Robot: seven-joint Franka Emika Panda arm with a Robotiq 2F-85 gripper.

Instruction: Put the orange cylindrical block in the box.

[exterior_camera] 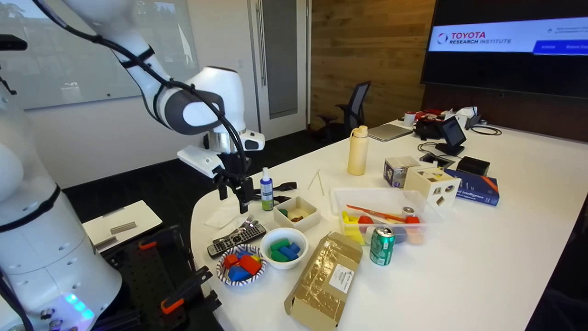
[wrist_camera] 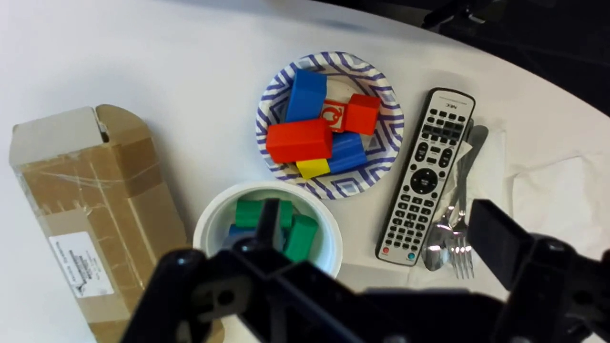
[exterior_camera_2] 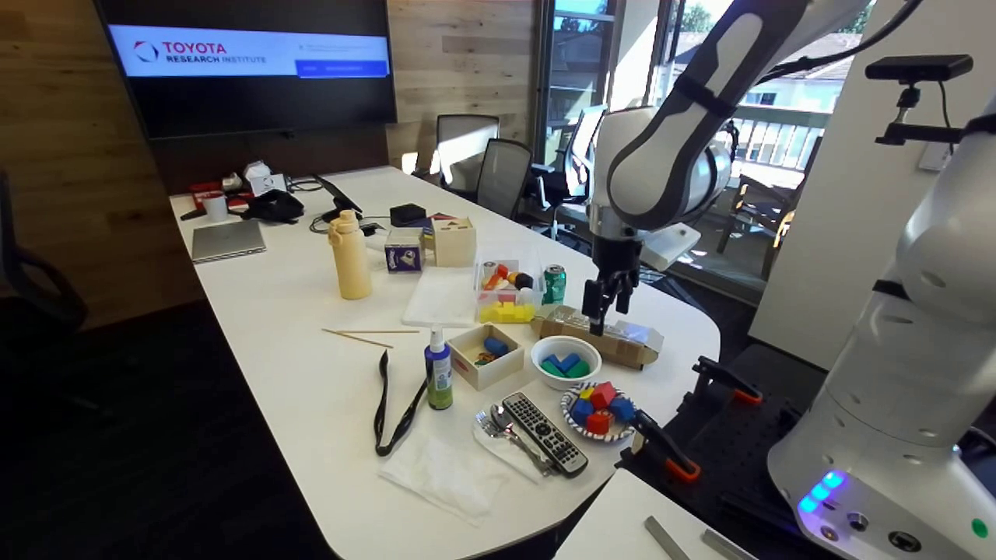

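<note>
The orange cylindrical block first: nothing on show can be called it for certain, and the best guess is the red-orange block in the patterned bowl. Its long axis runs roughly across the wrist view. If that's the target, here's the line: from the fingers (wrist_camera: 498, 240) it lies lower and nearer to the robot's base (exterior_camera: 50, 248), and the lone arm (exterior_camera: 229, 87) would have to cross to it. The fingers stand wide apart, nothing gripped, well above the worktop (wrist_camera: 190, 52). Down below, the wrist view has the remote (wrist_camera: 425, 177), the white bowl (wrist_camera: 267, 189) partly hidden by one finger, and the patterned bowl (wrist_camera: 388, 119) just beside it, no certain orange cylinder in what shows of either. And the box? Going by its open top, probably the wooden box (exterior_camera: 310, 223) just beside the spray bottle (exterior_camera: 267, 193), though the taped cardboard box (wrist_camera: 109, 200) can't be ruled out.
</note>
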